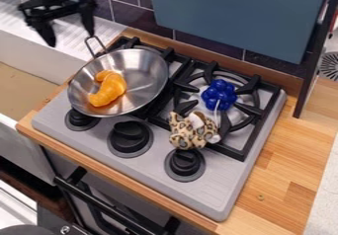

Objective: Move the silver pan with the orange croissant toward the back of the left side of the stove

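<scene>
With the end effector (pixel 68 30) wide open and empty beyond the steel pan (pixel 148 76) at 11 o'clock, cleanly grasping the orange toy (pixel 111 90), inside toward 8 o'clock, would call for clearing the rim and straddling its curved body squarely.

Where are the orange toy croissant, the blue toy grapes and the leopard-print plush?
Orange toy croissant (pixel 111 88): camera view, its curved middle.
Blue toy grapes (pixel 219 92): camera view, middle of the bunch.
Leopard-print plush (pixel 190 136): camera view, its spotted body.

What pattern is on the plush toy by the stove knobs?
Leopard spots, seen in the camera view.
</scene>
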